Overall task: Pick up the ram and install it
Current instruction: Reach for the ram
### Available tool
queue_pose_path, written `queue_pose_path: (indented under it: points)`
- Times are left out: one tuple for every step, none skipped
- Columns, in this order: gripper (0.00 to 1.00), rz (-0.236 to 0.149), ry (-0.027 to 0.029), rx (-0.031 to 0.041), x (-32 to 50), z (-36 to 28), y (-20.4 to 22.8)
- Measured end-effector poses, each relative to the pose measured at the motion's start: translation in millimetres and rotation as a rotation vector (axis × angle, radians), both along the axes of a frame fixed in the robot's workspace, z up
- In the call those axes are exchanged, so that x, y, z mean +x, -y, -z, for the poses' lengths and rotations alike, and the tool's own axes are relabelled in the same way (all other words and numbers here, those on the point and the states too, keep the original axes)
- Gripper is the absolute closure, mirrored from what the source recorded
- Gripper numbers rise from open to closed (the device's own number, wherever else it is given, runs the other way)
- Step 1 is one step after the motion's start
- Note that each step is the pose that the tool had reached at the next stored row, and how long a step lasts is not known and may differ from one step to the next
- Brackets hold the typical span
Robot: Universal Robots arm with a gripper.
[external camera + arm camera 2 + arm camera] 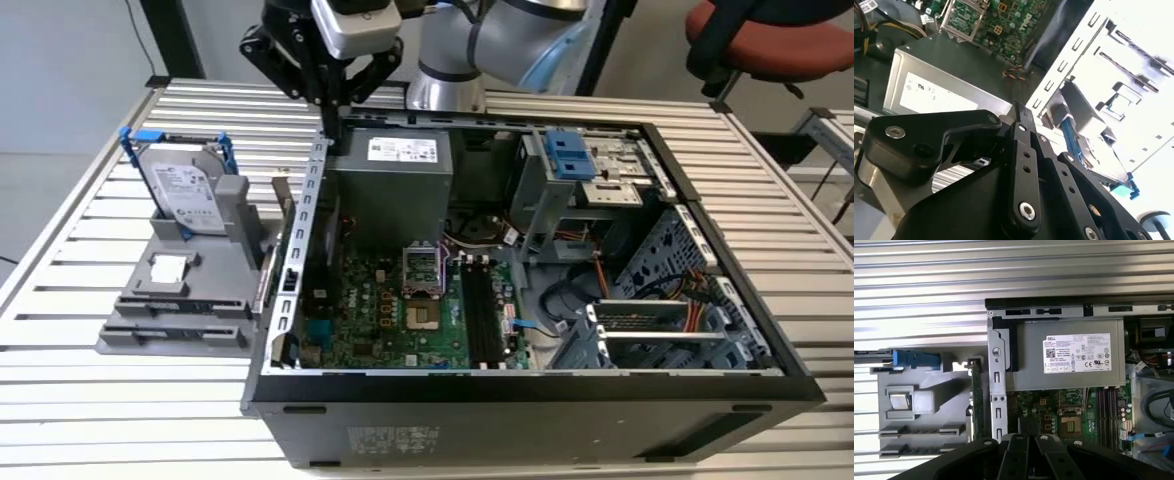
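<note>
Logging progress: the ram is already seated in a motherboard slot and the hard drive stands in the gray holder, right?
No. The ram stands on edge in the gray holder, outside the case, as the first wrist view shows. The hard drive does stand there.

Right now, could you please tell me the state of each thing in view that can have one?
computer case: lying on its side, side panel off.
gripper: shut, holding nothing, above the computer case's wall.
ram: standing on edge in the grey holder beside the computer case, not gripped.
hard drive: upright in the grey holder, in its blue frame.
memory slots: empty.
</note>
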State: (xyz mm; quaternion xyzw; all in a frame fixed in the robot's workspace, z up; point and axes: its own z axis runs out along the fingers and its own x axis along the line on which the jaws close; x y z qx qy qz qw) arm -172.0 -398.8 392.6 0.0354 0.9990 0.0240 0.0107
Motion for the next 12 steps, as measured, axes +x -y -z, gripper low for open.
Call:
queue_pose_path:
  points:
    - [1.00,0.000,0.0000,0.0000,-4.4,0.0,0.0]
    - [1.00,0.000,0.0001,0.0001,-9.4,0.0,0.0]
    - [1.00,0.000,0.0001,0.0000,-13.9,0.0,0.0]
    - [1.00,0.000,0.0001,0.0001,-18.5,0.0,0.0]
    - [1.00,0.000,0.0000,0.0000,-22.7,0.0,0.1]
    - [1.00,0.000,0.0001,0.0001,-27.2,0.0,0.1]
    - [1.00,0.000,0.0000,0.0000,-31.7,0.0,0.1]
    - [1.00,0.000,0.0000,0.0000,-36.6,0.0,0.1]
    - [1.00,0.000,0.0000,0.0000,-40.8,0.0,0.1]
    - [1.00,0.000,0.0000,0.0000,-45.5,0.0,0.1]
    - [1.00,0.000,0.0001,0.0000,-50.0,0.0,0.1]
    - [1.00,0.000,0.0000,0.0000,-54.6,0.0,0.1]
